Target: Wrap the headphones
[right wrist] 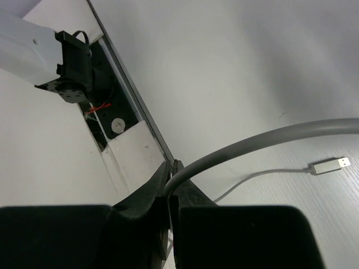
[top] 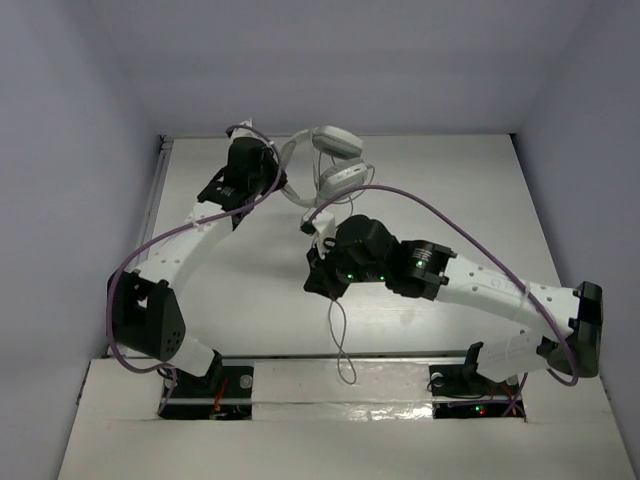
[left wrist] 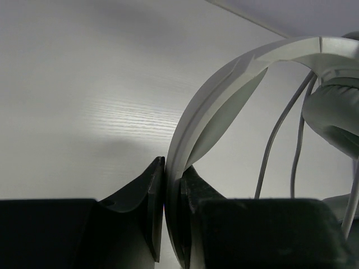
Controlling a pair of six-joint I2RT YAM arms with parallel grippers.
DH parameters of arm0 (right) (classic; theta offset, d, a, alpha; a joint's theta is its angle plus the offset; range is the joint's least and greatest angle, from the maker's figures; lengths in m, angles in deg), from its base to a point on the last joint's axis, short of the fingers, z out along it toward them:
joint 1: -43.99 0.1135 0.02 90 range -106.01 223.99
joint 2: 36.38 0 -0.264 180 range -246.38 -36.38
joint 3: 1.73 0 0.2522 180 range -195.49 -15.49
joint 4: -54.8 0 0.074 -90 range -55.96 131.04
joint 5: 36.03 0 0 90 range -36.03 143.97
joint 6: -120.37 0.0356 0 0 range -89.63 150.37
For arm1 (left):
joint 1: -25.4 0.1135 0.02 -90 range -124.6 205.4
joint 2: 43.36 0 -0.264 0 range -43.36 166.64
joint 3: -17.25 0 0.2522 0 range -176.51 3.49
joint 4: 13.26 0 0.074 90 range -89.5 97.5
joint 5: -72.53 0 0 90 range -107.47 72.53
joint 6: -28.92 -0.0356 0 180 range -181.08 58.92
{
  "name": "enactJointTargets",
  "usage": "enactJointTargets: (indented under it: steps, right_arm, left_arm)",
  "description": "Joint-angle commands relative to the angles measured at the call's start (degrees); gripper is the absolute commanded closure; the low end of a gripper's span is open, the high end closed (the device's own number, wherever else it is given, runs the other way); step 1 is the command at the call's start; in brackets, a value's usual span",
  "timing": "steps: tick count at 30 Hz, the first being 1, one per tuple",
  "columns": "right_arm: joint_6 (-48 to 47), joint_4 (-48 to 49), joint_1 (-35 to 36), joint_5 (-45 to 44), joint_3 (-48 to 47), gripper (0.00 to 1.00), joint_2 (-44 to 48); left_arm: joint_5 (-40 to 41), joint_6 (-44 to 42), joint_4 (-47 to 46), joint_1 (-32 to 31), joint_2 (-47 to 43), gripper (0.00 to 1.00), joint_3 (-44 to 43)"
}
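Note:
The white headphones (top: 335, 140) are at the back middle of the table, with the two ear cups side by side. My left gripper (top: 273, 173) is shut on the curved headband (left wrist: 224, 84); the band stands pinched between the black fingers (left wrist: 147, 196). An ear cup (left wrist: 336, 112) and two strands of cord (left wrist: 275, 140) show to the right. My right gripper (right wrist: 173, 168), near the table's middle (top: 320, 283), is shut on the thin white cord (right wrist: 263, 140). The cord's loose end (top: 341, 340) trails toward the front edge and ends in a plug (right wrist: 331, 165) lying on the table.
Purple arm cables (top: 440, 215) arc over both arms. The left arm's base (right wrist: 73, 67) and the table's front rail (right wrist: 134, 106) show in the right wrist view. Pale walls close in the table's left, right and back sides.

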State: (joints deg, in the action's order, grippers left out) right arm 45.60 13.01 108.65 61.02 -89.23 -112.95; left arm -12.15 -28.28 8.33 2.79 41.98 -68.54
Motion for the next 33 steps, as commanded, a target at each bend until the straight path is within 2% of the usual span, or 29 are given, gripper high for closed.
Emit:
enactJointTargets:
  steps: [1, 5, 10, 13, 17, 20, 24, 27, 33]
  right_arm:
    - [0.2, 5.5, 0.8, 3.3, -0.8, 1.00, -1.6]
    - [-0.4, 6.8, 0.8, 2.8, -1.8, 1.00, -4.5]
    - [0.6, 10.2, 0.8, -0.8, 1.4, 1.00, -5.7]
    - [2.0, 11.5, 1.3, 1.8, 2.0, 1.00, -5.5]
    - [1.7, 10.6, 2.0, 5.3, -2.0, 1.00, -6.1]
    - [2.1, 11.2, 2.5, 11.0, -5.4, 1.00, -7.4]
    - [1.7, 9.7, 4.9, 12.9, -9.2, 1.00, -9.9]
    - [-0.2, 7.3, 5.4, 9.7, -12.2, 1.00, -9.0]
    - [-4.9, 1.9, 5.4, -3.5, -15.5, 1.00, -4.9]
  left_arm:
    - [-9.5, 6.3, -10.1, 0.0, -0.4, 1.00, -0.4]
    - [-13.1, 7.6, -11.4, 0.5, -0.3, 1.00, 0.3]
    - [-18.7, 9.7, -13.6, 2.7, -1.4, 1.00, 2.2]
    - [-14.7, 9.2, -12.5, 2.7, -1.2, 1.00, 2.2]
    - [-7.9, 12.5, -14.9, 2.7, -1.8, 1.00, 5.1]
    - [-1.4, 12.9, -14.7, -0.3, -1.4, 1.00, 5.9]
    - [1.0, 12.0, -14.8, -2.6, -0.4, 1.00, 5.9]
    - [4.7, 9.1, -11.8, -5.2, 1.3, 1.00, 4.7]
    - [9.1, 3.7, -9.4, -9.4, 0.4, 1.00, 7.4]
